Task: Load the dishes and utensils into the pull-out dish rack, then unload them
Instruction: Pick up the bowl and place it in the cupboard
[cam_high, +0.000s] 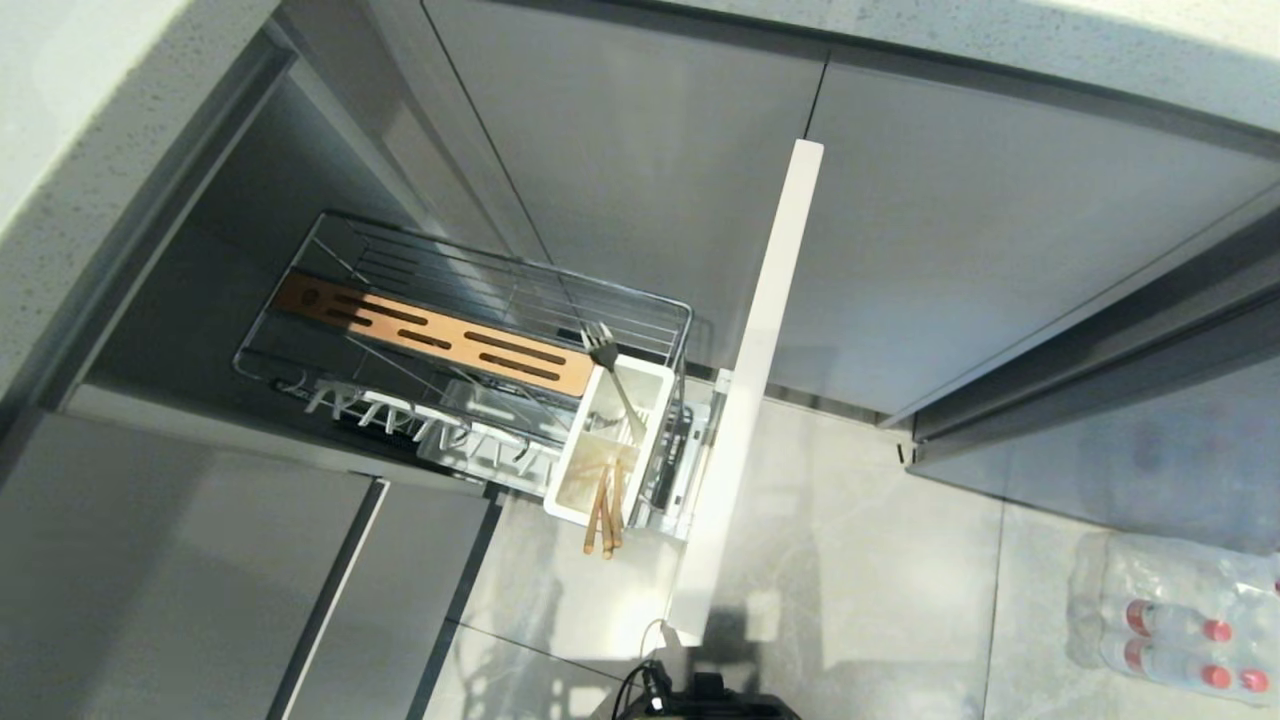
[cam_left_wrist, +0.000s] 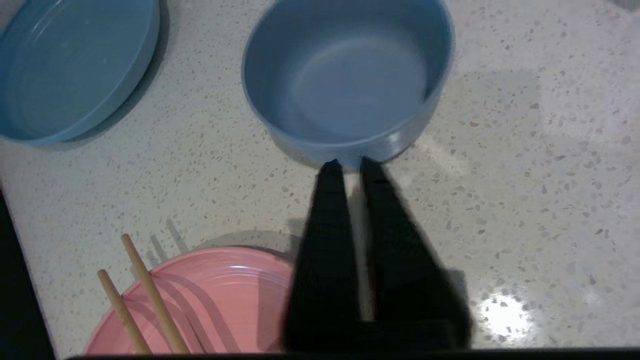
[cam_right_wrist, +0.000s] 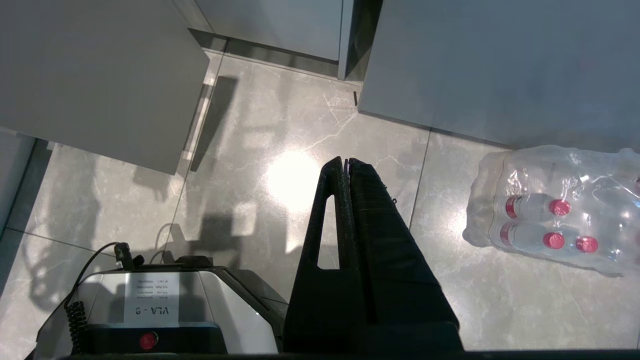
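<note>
Speckled countertop (cam_left_wrist: 500, 150) carries the bowl (cam_left_wrist: 345, 75); the left gripper (cam_left_wrist: 350, 165), fingers slightly parted, hovers at its near rim. Fork (cam_high: 612, 375) and chopsticks (cam_high: 605, 510) stand in the pull-out dish rack (cam_high: 470, 350). Right gripper (cam_right_wrist: 346, 162) is pressed together over the floor (cam_right_wrist: 250, 165).

Grey kitchen, glossy floor, speckled stone bench

Flat handleless grey cabinet fronts (cam_high: 640, 190) all round, under a pale speckled bench (cam_left_wrist: 525, 165). The floor (cam_right_wrist: 280, 150) is big grey marble-look tiles with a bright light glare bouncing off them, and a shrink-wrapped pack of red-capped water bottles (cam_right_wrist: 555, 210) sits near the cabinets.
</note>
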